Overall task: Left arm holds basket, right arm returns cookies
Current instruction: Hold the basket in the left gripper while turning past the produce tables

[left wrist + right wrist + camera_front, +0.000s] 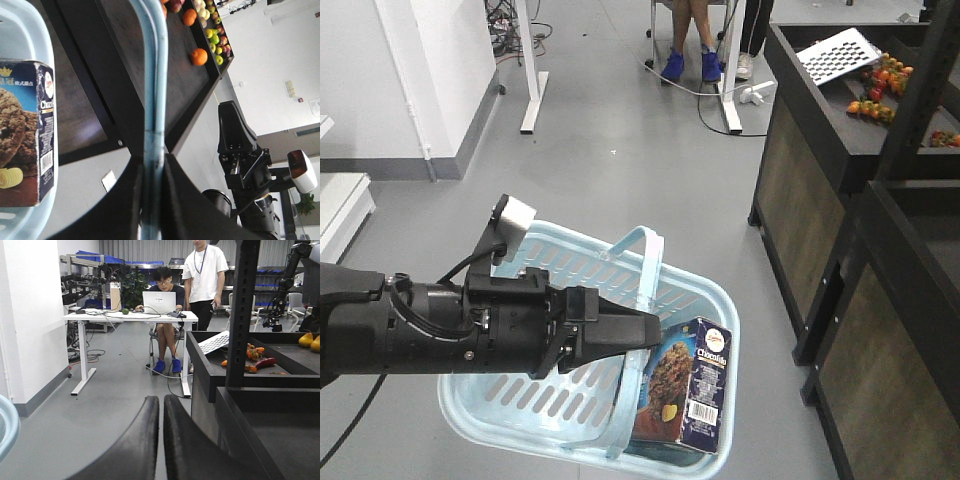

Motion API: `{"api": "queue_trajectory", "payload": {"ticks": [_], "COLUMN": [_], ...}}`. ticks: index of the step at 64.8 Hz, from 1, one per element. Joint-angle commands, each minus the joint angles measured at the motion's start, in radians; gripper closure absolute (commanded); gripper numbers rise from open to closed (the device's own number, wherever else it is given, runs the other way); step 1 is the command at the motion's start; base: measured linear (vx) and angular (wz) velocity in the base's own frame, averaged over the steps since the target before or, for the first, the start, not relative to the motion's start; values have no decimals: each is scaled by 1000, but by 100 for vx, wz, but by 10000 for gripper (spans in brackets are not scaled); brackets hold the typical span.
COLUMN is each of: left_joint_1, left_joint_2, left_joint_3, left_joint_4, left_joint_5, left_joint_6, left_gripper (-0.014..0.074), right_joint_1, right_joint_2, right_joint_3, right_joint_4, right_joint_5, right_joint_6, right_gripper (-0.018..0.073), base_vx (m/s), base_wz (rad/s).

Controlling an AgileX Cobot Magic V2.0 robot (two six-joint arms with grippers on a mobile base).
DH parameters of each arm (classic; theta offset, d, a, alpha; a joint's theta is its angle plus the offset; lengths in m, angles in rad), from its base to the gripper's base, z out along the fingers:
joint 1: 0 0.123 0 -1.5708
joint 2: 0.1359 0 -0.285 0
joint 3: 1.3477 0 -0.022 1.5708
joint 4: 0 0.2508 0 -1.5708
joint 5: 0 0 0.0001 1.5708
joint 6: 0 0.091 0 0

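Note:
The light blue basket [535, 400] hangs above the grey floor by its hoop handle [645, 275]. My left gripper [652, 328] comes in from the left and is shut on that handle, which runs between its fingers in the left wrist view [152, 165]. The cookies box [688, 392] stands in the basket's right end, and shows at the left of the left wrist view [25, 135]. My right gripper [161, 400] is shut and empty, pointing over the floor beside the dark shelves. It also shows in the left wrist view [231, 117], away from the basket.
Dark display shelves [820, 170] stand at the right, with tomatoes [880, 90] and a white perforated board [840, 52]. Oranges and apples [200, 55] lie on a shelf. A white desk [130, 317] with two people [165, 290] stands ahead. The basket rim [6, 425] is at the lower left.

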Motion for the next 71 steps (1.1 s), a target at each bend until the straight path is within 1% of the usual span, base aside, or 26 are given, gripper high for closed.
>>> {"api": "queue_trajectory", "payload": {"ticks": [1,55,71], "left_joint_1": [-6,-6,-6], "left_joint_2": [-33,-33,-33], "left_joint_3": [-37,-37,-37], "left_joint_4": [-84,-84,-84], "left_joint_5": [50,50,50], "left_joint_6": [11,11,11], "left_gripper": [602,602,602], "right_joint_1": [-1,-1,-1], "right_joint_2": [-13,-13,-13], "right_joint_3": [17,17,17], "right_joint_4": [-6,-6,-6], "right_joint_5": [-76,-76,-76], "right_joint_6": [-3,-3,-3], "right_gripper": [570,570,570], "base_vx": [38,37,34], "base_wz": [1,8,29]}}
